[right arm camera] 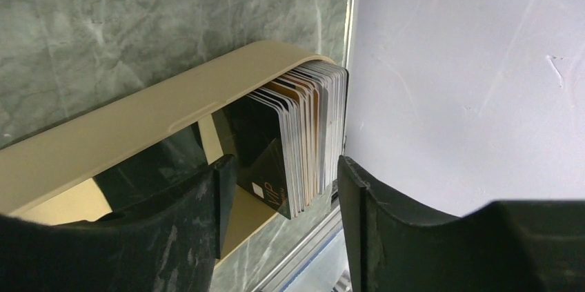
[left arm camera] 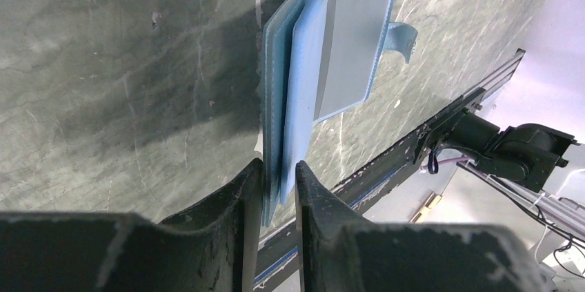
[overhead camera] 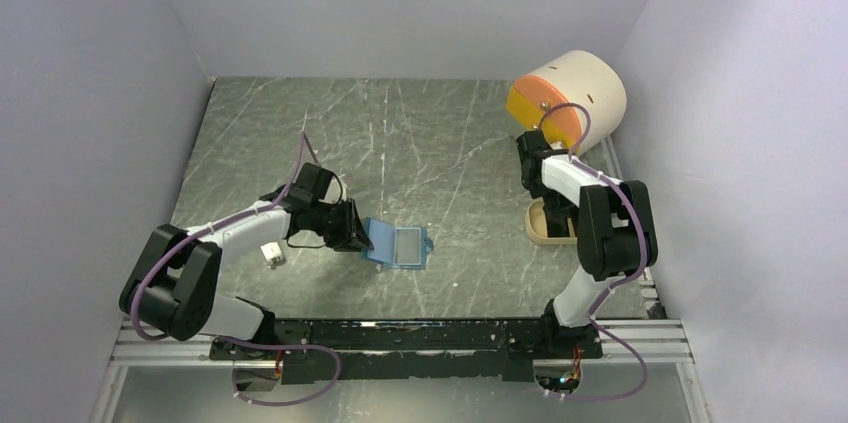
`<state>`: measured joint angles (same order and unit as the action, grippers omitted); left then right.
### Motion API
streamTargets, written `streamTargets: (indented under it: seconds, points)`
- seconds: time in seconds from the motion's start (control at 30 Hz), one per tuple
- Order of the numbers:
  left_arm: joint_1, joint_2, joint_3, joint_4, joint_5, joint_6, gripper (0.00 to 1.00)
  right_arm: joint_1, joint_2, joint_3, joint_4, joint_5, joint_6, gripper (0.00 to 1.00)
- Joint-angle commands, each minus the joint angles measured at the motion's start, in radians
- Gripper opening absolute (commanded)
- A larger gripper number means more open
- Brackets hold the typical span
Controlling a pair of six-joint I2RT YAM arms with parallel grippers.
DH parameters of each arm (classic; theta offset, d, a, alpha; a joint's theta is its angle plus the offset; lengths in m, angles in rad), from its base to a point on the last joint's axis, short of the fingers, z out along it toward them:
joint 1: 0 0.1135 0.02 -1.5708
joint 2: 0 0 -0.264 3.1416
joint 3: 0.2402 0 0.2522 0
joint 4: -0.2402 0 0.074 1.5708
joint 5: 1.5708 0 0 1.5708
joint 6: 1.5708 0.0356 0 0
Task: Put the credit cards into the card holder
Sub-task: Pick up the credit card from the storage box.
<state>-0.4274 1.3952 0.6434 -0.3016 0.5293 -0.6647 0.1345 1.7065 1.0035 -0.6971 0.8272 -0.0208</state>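
Note:
The blue card holder (overhead camera: 398, 246) lies open on the table left of centre. In the left wrist view the card holder (left arm camera: 303, 85) shows a grey card (left arm camera: 352, 50) sitting in its pale inner pocket. My left gripper (left arm camera: 279, 181) is part open around the holder's near edge; it also shows in the top view (overhead camera: 350, 228). A stack of several credit cards (right arm camera: 307, 140) stands on edge in the tan tray (right arm camera: 138, 123), a black one in front. My right gripper (right arm camera: 283, 199) is open, its jaws standing either side of the stack, apart from it.
The tan tray (overhead camera: 538, 233) sits by the right wall under my right wrist. A big cream drum with an orange front (overhead camera: 567, 93) stands at the back right. A small white clip-like piece (overhead camera: 272, 255) lies beside my left arm. The metal rail (overhead camera: 400, 335) runs along the near edge.

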Motion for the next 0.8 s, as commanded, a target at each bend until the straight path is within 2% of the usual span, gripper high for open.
streamTargets:
  seconds: [0.0, 0.77]
  points:
    - [0.011, -0.005, -0.007, 0.029, 0.039, 0.019, 0.28, -0.021, 0.013, -0.004, 0.012, 0.056, 0.010, 0.57]
    - [0.013, -0.022, -0.002, 0.022, 0.051, 0.023, 0.27, -0.024, -0.013, -0.033, 0.026, 0.087, 0.011, 0.36]
